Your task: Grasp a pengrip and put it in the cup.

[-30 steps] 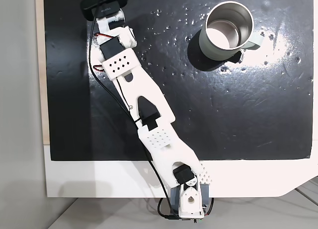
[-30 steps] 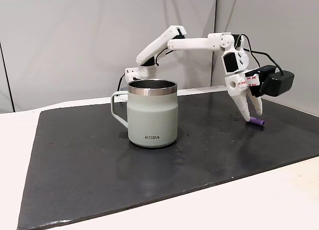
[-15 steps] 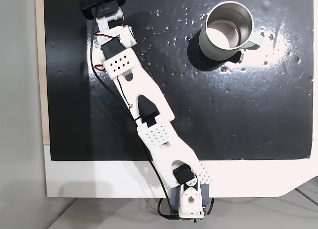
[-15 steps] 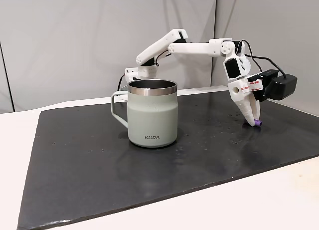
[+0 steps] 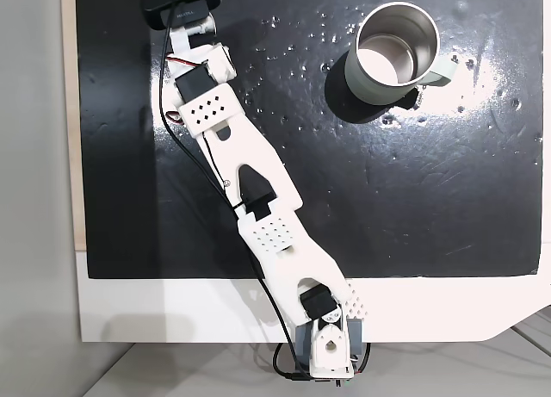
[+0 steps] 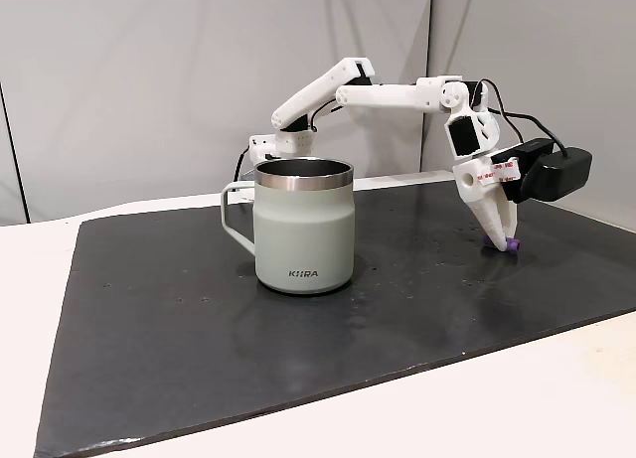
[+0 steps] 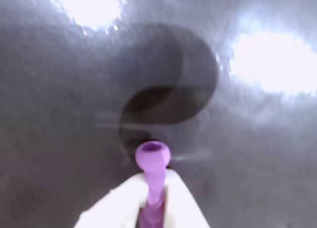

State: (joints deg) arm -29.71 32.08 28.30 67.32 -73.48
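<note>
Purple pengrip point(image 7: 153, 161) between pincer point(image 7: 151, 203) fingers

Both fixed views are sharp and evenly bright; overhead light leaves white glare patches on the glossy black mat point(image 5: 413, 182). The wrist view is soft and blurred, with two blown-out highlights and a dark rounded shadow on the mat
</note>
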